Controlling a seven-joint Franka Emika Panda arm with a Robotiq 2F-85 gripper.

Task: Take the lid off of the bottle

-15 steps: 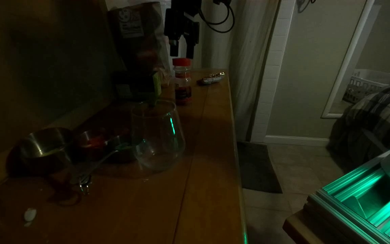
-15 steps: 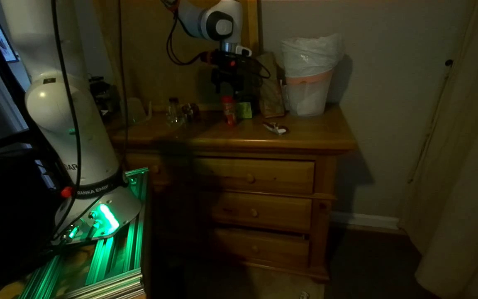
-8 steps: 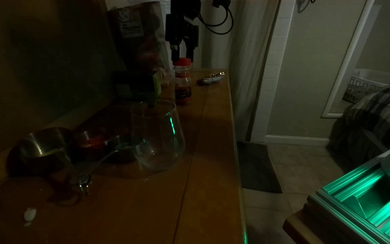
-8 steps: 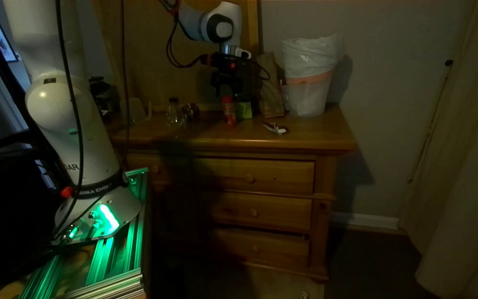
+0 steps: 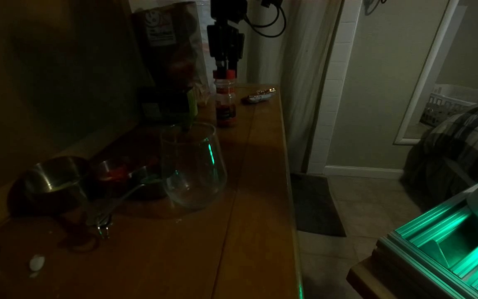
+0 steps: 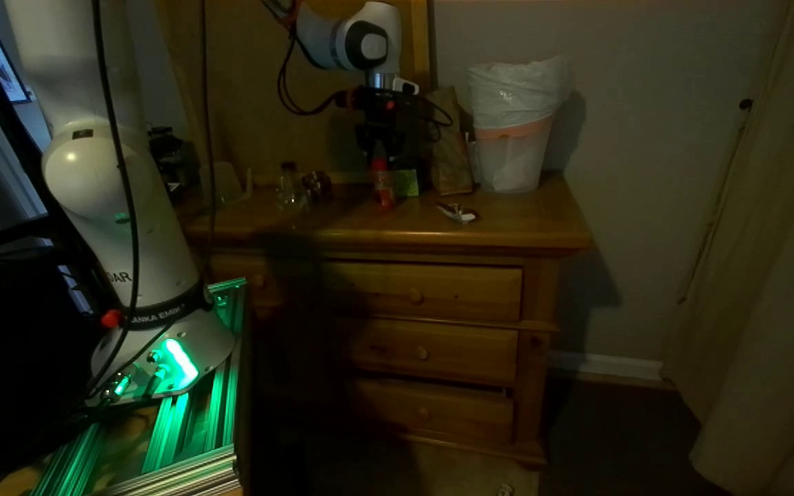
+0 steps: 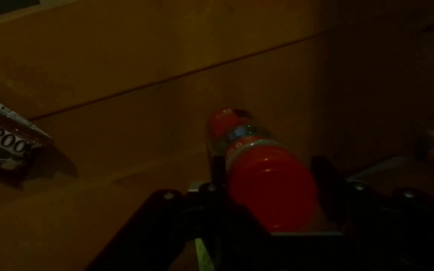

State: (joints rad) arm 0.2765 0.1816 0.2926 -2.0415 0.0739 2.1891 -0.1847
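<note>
"COROO" stands on a wrapper point(image 7: 8, 137), "ANKA EMIK" and "AR" on the robot arm point(image 6: 152, 234).

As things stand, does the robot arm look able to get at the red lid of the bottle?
Probably yes: the gripper has fingers on opposite sides of the lid, with nothing visible blocking them; contact is unclear.

The lid point(image 7: 273, 184) looks like smooth, glossy plastic, the bottle point(image 5: 225, 97) clear and shiny, whether glass or plastic unclear. On the dresser point(image 6: 528, 215) of satiny wood are a smooth stemless glass point(image 5: 193, 166), a shiny metal cup point(image 5: 52, 182), a glossy foil wrapper point(image 5: 260, 96) and, farther off, a matt paper bag point(image 5: 166, 50).
</note>
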